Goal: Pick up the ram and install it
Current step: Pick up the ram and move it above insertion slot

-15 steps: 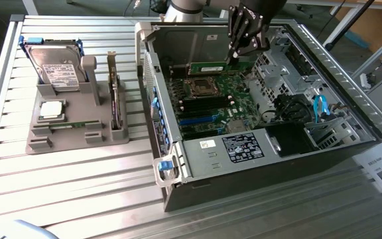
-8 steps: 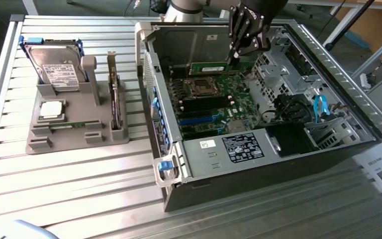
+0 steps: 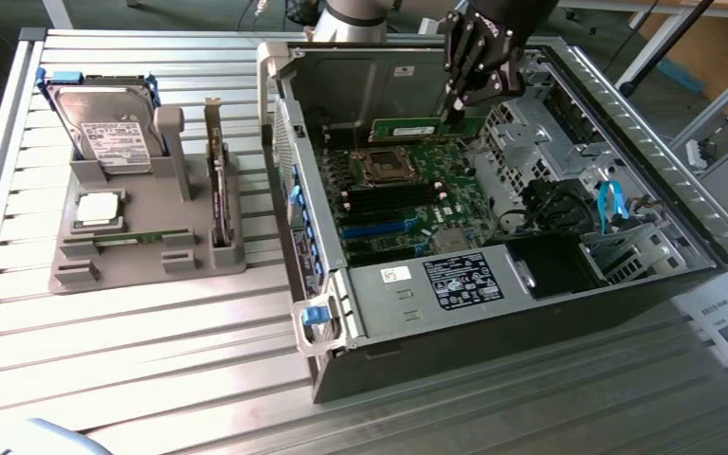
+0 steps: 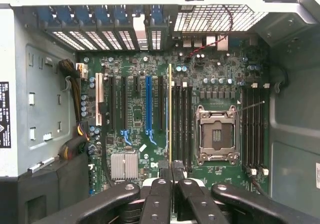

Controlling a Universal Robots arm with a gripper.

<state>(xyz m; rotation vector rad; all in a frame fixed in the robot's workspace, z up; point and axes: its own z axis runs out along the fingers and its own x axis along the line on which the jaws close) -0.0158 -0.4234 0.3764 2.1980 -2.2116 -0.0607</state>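
Closest to my wrist camera is the gripper (image 4: 172,176), and its jaws are closed to a narrow gap on the ram (image 4: 170,114). I see the stick edge-on as a thin greenish line running away from the fingertips (image 4: 161,176). Just below it lies the motherboard (image 4: 135,108). The stick's edge lines up close beside the bank of long black memory slots (image 4: 181,124), between them and the blue expansion slot (image 4: 148,103). I cannot tell from here whether it sits exactly over one slot. A little further across is the open CPU socket (image 4: 216,134) with its metal frame, and a second bank of black slots is on its other side. In the exterior view the ram hangs level under the gripper, clear of the board and towards the far wall of the open computer case (image 3: 529,351). So I judge the pick-up done and the install not yet done: the stick looks unseated, with the lowering and pressing home left. Well apart, towards the exterior view's left, a grey parts holder (image 3: 67,275) stands on the slatted metal table (image 3: 149,360). It carries a hard drive (image 3: 109,128), a square processor chip (image 3: 96,210) and an upright expansion card (image 3: 219,190).
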